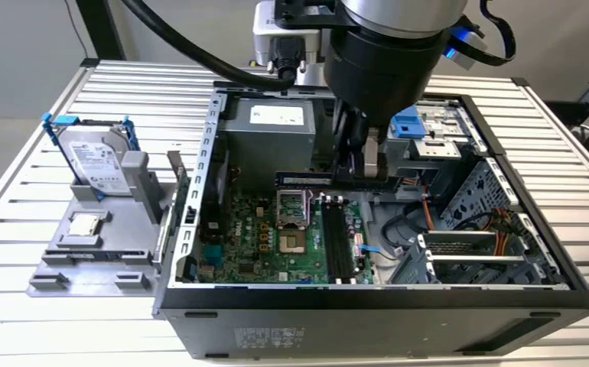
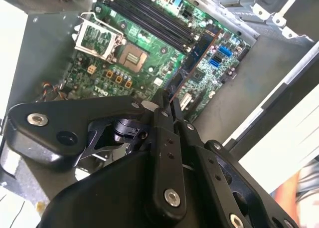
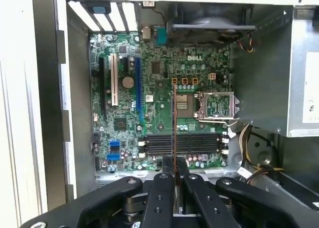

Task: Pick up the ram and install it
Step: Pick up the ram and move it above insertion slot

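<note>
The open computer case [image 1: 187, 229] holds a green motherboard [image 1: 264, 245] and, at its far side, a grey power supply [image 1: 274, 130]. On the exterior view's left, a grey tray [image 1: 90, 260] carries an upright hard drive [image 1: 101, 164] and a small square processor [image 1: 86, 224]. The gripper [image 1: 364, 177] is clamped on the ram [image 1: 303, 180] inside the case, above the motherboard. The ram stands on edge, its long axis level, pointing toward the exterior view's left, crosswise to the black memory slots [image 1: 337, 245].

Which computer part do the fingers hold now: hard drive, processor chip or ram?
The ram, the long thin stick clamped between the fingers over the motherboard. The hard drive and processor chip rest on the gray holder outside the case.
</note>
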`<move>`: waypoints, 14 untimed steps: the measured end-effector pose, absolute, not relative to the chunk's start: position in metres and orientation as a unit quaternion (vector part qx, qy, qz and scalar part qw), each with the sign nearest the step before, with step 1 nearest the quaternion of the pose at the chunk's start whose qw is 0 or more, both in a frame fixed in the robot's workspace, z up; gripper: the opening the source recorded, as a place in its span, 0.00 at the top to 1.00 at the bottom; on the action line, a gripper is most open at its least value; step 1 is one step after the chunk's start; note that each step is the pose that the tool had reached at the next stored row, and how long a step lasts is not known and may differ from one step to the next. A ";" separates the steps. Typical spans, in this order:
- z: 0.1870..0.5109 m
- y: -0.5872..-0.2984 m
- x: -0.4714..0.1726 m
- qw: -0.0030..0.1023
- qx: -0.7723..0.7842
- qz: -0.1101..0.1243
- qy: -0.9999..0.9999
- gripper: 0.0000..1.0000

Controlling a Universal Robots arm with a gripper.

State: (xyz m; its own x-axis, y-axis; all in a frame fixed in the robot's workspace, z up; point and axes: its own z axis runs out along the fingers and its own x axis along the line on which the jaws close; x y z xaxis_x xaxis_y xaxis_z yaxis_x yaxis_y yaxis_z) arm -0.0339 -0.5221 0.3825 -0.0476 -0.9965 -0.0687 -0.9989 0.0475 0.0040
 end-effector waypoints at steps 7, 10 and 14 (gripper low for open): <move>0.381 -0.517 -0.026 0.024 -0.685 0.025 0.728 1.00; 0.380 -0.514 -0.024 0.024 -0.684 0.025 0.729 1.00; 0.380 -0.508 -0.022 0.024 -0.683 0.025 0.730 1.00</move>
